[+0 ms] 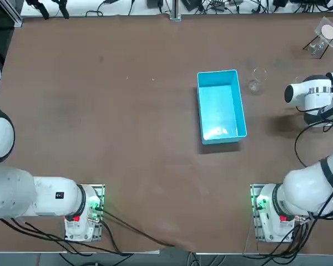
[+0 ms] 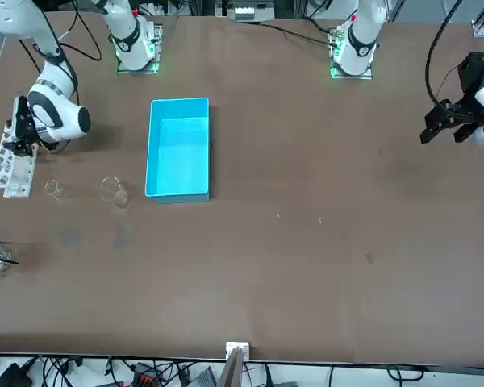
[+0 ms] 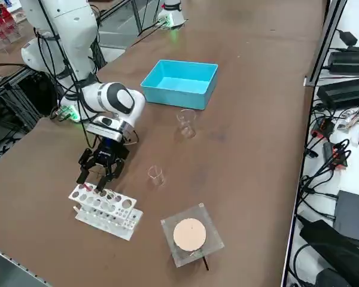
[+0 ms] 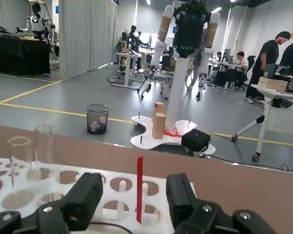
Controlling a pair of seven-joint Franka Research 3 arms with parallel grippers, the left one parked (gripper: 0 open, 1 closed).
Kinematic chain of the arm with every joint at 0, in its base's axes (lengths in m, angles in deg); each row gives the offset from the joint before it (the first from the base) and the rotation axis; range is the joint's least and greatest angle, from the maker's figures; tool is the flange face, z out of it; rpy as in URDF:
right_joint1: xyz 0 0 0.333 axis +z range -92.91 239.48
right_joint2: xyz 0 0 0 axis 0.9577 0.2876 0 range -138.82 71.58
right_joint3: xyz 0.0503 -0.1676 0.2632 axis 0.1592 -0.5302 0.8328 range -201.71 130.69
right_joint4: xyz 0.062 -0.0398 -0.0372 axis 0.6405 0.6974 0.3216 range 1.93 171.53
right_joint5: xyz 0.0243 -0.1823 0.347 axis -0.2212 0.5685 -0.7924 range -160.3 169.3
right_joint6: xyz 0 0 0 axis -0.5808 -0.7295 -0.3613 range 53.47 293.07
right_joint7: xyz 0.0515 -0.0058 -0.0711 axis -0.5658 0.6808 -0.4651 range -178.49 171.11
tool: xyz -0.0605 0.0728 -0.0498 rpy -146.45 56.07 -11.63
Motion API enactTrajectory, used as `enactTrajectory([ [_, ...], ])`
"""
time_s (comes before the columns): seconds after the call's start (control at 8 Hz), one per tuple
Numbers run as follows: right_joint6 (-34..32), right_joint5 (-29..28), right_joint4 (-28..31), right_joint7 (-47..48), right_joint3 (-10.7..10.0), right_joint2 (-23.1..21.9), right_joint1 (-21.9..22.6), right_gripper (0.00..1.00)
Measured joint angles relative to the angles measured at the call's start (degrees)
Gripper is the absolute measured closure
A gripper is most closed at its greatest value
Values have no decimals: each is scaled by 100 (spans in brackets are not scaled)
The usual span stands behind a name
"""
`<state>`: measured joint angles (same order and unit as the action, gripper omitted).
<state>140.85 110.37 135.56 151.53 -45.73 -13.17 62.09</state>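
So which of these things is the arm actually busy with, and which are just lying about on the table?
In hand: the right gripper, open either side of the red stick, which stands in the white tube rack.

Lying about: the blue bin, the glass beaker beside it, the smaller beaker, the clear square plate with a tan disc.

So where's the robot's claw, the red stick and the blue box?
right gripper (image 3: 100, 177): right side view, between its fingertips, over rack (image 3: 110, 224).
red stick (image 4: 139, 187): right wrist view, mid-shaft.
blue box (image 1: 221, 102): top view, bare floor.
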Motion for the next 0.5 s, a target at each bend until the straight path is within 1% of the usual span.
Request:
enactTrajectory([
  [0.25,-1,47,-3,0,0,0,-32,23],
  [0.38,-1,128,-4,22,0,1,-63,28],
  [0.5,-1,184,-5,27,0,3,-103,29],
])
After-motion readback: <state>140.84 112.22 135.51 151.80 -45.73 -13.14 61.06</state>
